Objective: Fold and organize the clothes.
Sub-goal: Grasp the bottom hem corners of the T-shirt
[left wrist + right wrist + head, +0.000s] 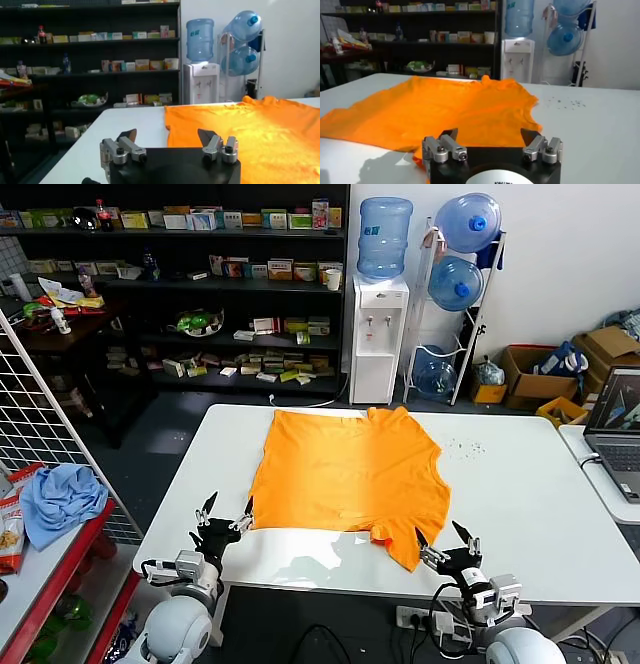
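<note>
In the head view, the orange T-shirt [348, 481] lay spread flat on the white table [530, 514], collar toward the right, with no fold made yet; by my judgement all the folding was still left. The left gripper [226, 519] waited released just beside the shirt's near left corner, and the right gripper [447, 541] released beside its near right sleeve. No container was near the shirt.

In the left wrist view, the left gripper [167, 137] stood with fingers apart, the T-shirt [250, 137] beside it.

In the right wrist view, the right gripper [490, 136] was spread too, the T-shirt [440, 112] just beyond it.
</note>
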{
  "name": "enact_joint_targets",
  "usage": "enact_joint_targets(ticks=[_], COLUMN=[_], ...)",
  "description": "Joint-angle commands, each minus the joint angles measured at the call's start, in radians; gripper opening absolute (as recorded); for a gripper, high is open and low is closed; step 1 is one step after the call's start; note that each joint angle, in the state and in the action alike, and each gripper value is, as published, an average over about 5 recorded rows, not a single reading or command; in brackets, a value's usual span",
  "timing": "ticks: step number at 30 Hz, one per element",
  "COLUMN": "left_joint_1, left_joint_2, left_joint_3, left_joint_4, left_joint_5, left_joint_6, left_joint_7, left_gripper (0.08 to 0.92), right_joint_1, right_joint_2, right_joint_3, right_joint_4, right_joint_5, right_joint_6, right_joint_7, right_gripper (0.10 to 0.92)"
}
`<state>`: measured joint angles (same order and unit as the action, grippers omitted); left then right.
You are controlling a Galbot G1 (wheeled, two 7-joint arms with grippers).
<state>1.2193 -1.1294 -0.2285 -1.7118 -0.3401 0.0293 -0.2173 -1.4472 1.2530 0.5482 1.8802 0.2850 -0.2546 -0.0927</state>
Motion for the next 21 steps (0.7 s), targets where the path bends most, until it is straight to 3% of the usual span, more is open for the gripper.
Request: enact_joint_targets(ticks=[1, 6, 21], left_joint_1=[-0.012, -0.039, -0.12], left_joint_2=[0.008, 0.005, -0.014], left_joint_3=[0.017, 0.048, 0.092], left_joint_4=[0.011, 0.019, 0.086], left_joint_5=[0.032, -0.018, -0.07], left_joint_6=[0.105, 0.228, 0.292], left_joint_7=[0.032, 0.021, -0.011], left_gripper=[0.823, 0.823, 0.823], right_joint_1=[0.002, 0.021, 0.054], right_joint_2=[0.0, 0.004, 0.007], right_joint_3=[-0.002, -0.018, -0.052], right_joint_4=[-0.014, -0.042, -0.09], right_joint_5=[0.002, 0.02, 0.018], right_joint_6=[-0.042, -0.08, -0.12], right_joint_7=[0.012, 0.035, 0.057], right_gripper=[0.823, 0.823, 0.823])
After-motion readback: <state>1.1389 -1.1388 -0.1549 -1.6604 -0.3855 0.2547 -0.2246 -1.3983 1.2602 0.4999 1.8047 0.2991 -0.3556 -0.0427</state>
